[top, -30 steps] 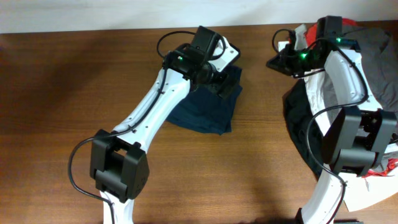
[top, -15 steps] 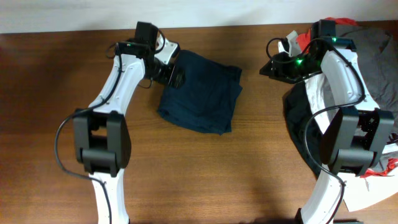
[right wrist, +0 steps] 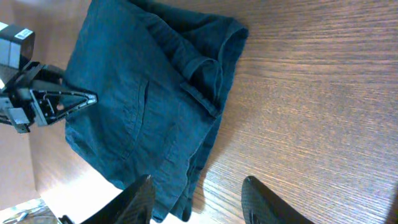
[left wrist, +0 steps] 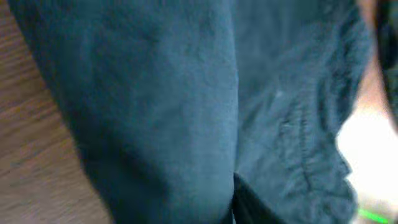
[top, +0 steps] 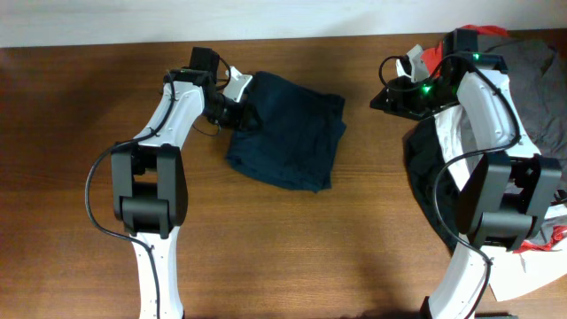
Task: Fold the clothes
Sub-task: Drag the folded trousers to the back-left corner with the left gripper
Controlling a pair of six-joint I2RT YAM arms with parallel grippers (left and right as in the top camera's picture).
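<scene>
On the table point(top: 71, 177), navy garment point(top: 288, 133), left tool point(top: 241, 113) at its left edge, grip unclear, right tool point(right wrist: 200, 200) spread, empty, apart.

Right hand point(right wrist: 198, 202) hangs with jaws parted halfway; left hand point(top: 241, 115) points toward it, arm stretched forward.

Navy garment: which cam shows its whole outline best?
Overhead: the whole navy garment is in frame, seen flat. Right wrist shows most of it, obliquely, with the top edge cropped. Left wrist shows only blurred close-up fabric.
</scene>
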